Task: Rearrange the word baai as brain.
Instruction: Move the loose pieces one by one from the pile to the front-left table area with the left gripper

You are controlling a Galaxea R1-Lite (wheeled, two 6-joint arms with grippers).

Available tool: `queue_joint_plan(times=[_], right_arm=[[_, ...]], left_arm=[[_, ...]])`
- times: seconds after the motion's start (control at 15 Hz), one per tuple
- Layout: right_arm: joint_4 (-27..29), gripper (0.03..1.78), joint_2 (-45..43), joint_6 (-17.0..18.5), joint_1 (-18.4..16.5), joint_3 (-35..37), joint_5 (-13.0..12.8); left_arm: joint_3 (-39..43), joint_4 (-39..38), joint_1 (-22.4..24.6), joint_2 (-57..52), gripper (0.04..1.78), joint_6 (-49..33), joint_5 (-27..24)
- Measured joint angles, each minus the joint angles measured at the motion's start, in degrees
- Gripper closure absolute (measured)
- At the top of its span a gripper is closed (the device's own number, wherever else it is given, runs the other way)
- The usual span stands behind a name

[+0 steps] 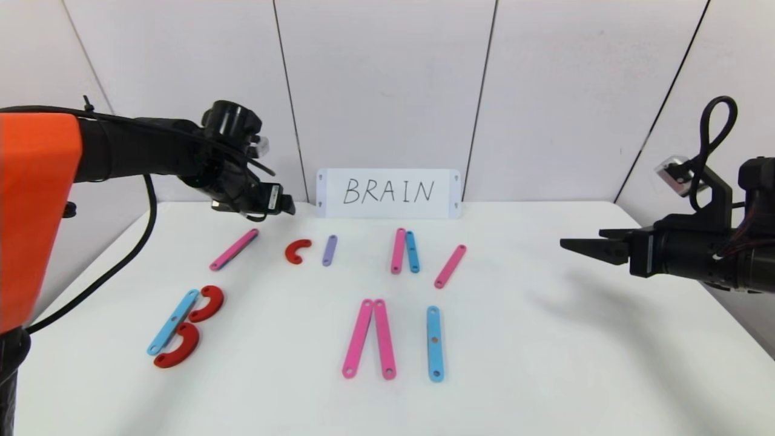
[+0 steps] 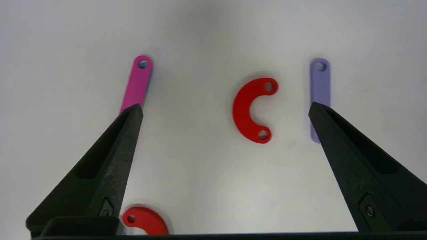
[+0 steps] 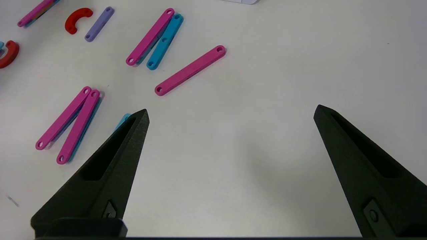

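Observation:
Flat plastic pieces lie on the white table. At the front left a blue bar (image 1: pixel 173 321) and two red curves (image 1: pixel 207 303) form a B. Two pink bars (image 1: pixel 370 338) meet in a peak at the front centre, with a blue bar (image 1: pixel 435 343) beside them. Farther back lie a pink bar (image 1: pixel 234 249), a red curve (image 1: pixel 297 251), a purple bar (image 1: pixel 329 250), a pink-and-blue pair (image 1: pixel 404 251) and a slanted pink bar (image 1: pixel 450 266). My left gripper (image 1: pixel 284 204) hovers open above the back-left pieces; the red curve (image 2: pixel 251 110) lies between its fingers. My right gripper (image 1: pixel 572 247) is open and empty at the right.
The white card with handwritten BRAIN (image 1: pixel 388 192) leans against the back wall. The table's right part (image 1: pixel 605 339) holds no pieces. A black cable hangs from the left arm over the table's left edge.

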Motion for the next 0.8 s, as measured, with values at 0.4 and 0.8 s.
queue_joint_plan(times=[0.4, 0.8], right_arm=[[-0.02, 0.08, 0.02, 0.02, 0.02, 0.01, 0.0], [0.0, 0.08, 0.26, 0.0, 0.02, 0.0, -0.06]], left_arm=[[-1.46, -0.24, 8.45, 4.58, 0.08, 3.91, -0.88], [-3.12, 0.06, 13.0, 8.39, 0.08, 4.95, -6.58]])
